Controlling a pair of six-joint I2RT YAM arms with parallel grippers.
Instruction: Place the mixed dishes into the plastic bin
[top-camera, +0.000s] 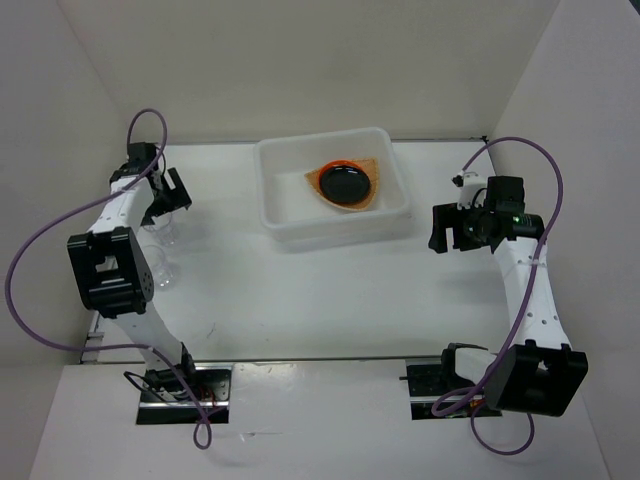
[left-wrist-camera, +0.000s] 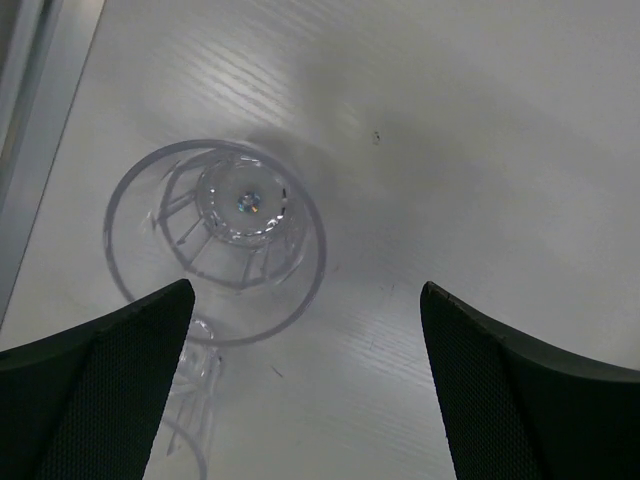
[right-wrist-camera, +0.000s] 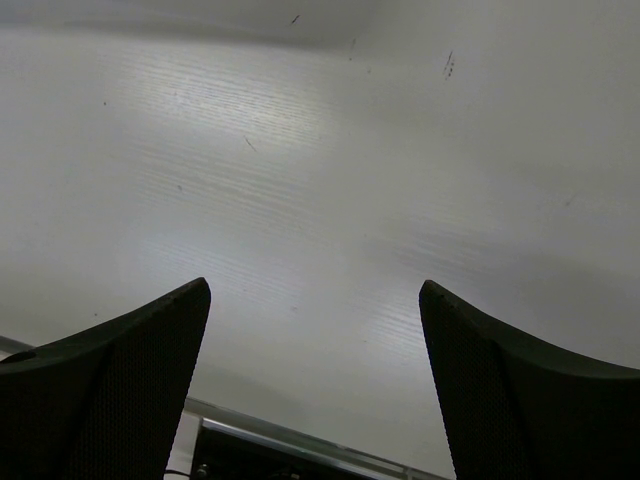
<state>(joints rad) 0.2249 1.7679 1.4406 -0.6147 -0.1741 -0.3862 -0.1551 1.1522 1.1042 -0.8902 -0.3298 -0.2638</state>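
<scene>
— What sits at the far left?
— The left gripper (left-wrist-camera: 305, 290) hangs over the worktop (top-camera: 330, 290). Its black, mesh-textured jaws are spread wide with nothing between them. Just beside one jaw stands a clear cup (left-wrist-camera: 215, 240), seen from above, with a round rim, ribbed faceted walls and a thick glassy base. A second clear cup (left-wrist-camera: 190, 400) lies close by it, mostly hidden behind that jaw.
— Does the overhead camera show those ribs?
— No. There the cups are only faint transparent shapes beside the arm.
— And the middle?
— The plastic bin (top-camera: 340, 226) is translucent white, with rounded corners and a rim. Inside lies the tan woven tray (top-camera: 372, 166). The orange plate (top-camera: 321, 180) is on it, and the glossy black plate (top-camera: 347, 183) rests in that. Only the overhead view shows them.
— The right?
— The right gripper (right-wrist-camera: 315, 285) is well apart from the bin, its jaws wide open and holding nothing. Its wrist view shows finely grained white worktop and a metal rail (right-wrist-camera: 300, 440).
</scene>
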